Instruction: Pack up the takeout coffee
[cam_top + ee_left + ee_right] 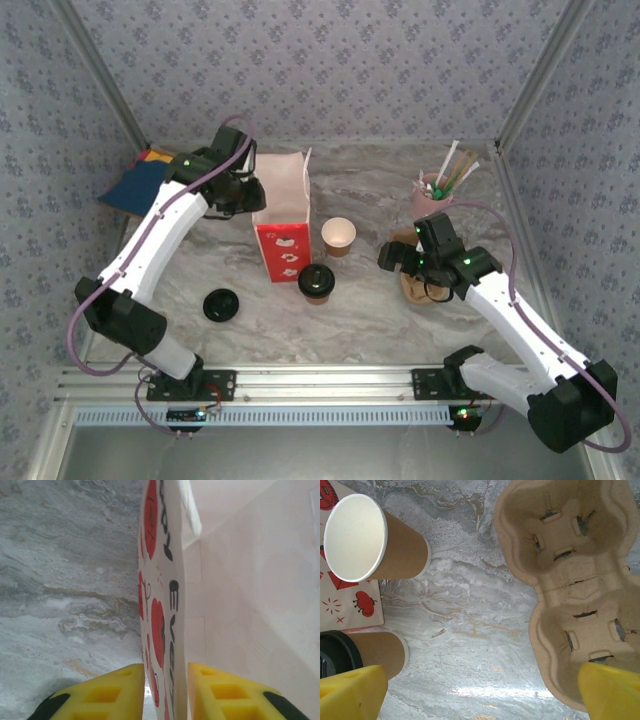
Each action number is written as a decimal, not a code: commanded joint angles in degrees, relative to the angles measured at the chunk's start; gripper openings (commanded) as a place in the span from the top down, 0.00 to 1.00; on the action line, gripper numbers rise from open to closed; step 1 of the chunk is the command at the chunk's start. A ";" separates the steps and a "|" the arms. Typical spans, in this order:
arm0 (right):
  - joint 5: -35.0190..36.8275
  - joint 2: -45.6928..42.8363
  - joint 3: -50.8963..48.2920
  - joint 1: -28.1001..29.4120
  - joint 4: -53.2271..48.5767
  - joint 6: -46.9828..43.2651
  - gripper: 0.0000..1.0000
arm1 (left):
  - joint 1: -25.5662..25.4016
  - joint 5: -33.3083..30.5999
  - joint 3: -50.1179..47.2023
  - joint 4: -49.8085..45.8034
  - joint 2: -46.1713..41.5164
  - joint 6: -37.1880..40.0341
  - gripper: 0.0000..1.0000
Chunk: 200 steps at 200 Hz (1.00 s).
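Taking hold of paper bag (285, 225): left fingers (110, 692) narrow, closing on its wall; right fingers (350, 692) wide, empty. Next, likely: grip lidded takeout coffee (316, 283), lower inside.

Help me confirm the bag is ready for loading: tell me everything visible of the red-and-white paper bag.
The paper bag stands upright on the marble-look table, left of centre, mouth open upward. Its inside is plain white; the outside is white with red shapes and black lettering, but the near face is red with white shapes. It looks like thin paper. The left end effector is closing on its left wall near the rim, one yellow finger outside, one inside.
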 commanded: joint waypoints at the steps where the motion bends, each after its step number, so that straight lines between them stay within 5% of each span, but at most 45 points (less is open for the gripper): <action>1: 1.18 -0.51 0.50 0.39 -0.96 0.75 0.00 | -0.24 -4.00 2.31 1.05 0.71 -0.81 0.74; 150: 1.40 0.47 0.40 -0.49 -1.09 0.18 0.00 | 3.03 -7.11 2.89 9.02 2.64 -2.82 0.80; 200: 1.57 0.30 0.34 -0.62 -1.48 -0.08 0.00 | 3.02 -3.83 2.92 8.35 1.37 -2.52 0.56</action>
